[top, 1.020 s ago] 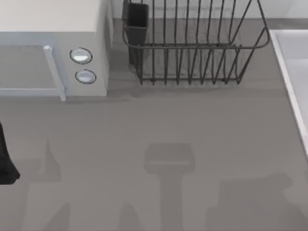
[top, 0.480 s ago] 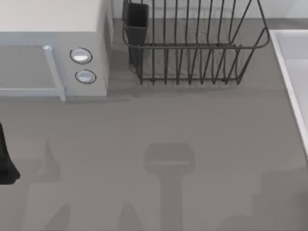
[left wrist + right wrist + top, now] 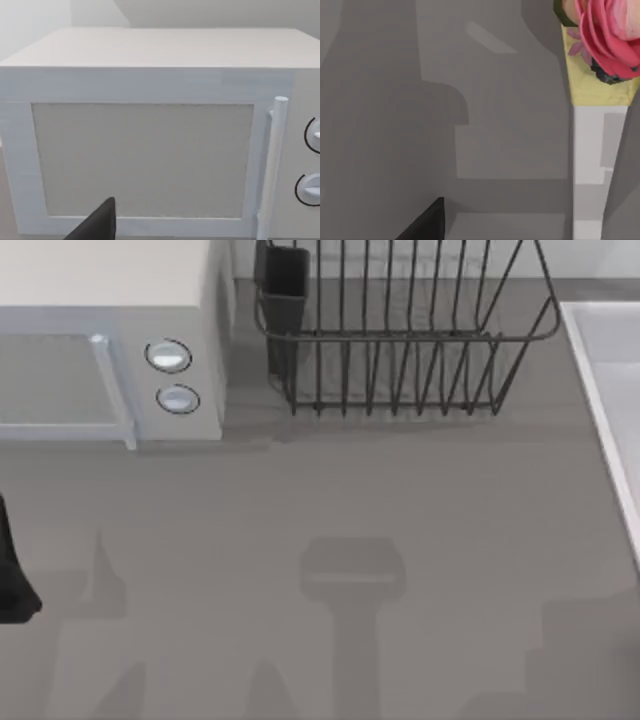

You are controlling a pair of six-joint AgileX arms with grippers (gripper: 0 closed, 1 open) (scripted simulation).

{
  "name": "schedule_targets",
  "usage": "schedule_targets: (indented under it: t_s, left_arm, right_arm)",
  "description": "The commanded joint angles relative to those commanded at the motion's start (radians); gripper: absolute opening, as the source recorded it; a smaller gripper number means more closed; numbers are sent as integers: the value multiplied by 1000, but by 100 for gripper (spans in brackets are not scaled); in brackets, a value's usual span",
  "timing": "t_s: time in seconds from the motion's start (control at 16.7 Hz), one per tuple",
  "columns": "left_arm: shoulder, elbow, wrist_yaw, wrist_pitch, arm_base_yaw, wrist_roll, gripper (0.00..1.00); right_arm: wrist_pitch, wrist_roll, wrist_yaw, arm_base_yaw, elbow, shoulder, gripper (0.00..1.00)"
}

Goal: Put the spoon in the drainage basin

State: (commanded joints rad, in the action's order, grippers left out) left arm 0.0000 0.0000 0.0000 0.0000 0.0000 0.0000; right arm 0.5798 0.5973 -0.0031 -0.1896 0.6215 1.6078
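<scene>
The right gripper (image 3: 426,224), open or closed I cannot tell, hangs near the small pink-red-ended, yellow-necked spoon (image 3: 602,45) on the grey table (image 3: 330,490): reaching, I judge, centring over it next, the pale smooth basin (image 3: 600,360) at right, the left arm (image 3: 12,575) parked left

Drainage basin (image 3: 603,390) sits at counter's right edge: pale grey-white, smooth, raised light rim, straight edges. Spoon (image 3: 600,60) in right wrist view: red-pink end, yellowish part beside it, above grey counter (image 3: 510,125).
</scene>
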Motion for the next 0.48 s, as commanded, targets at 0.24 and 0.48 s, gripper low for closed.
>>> schedule_targets:
  t_s: [0.24, 0.48]
  left_arm:
    - [0, 0, 0, 0, 0, 0, 100]
    - [0, 0, 0, 0, 0, 0, 100]
  right_arm:
    - [0, 0, 0, 0, 0, 0, 62]
    - [0, 0, 0, 0, 0, 0, 32]
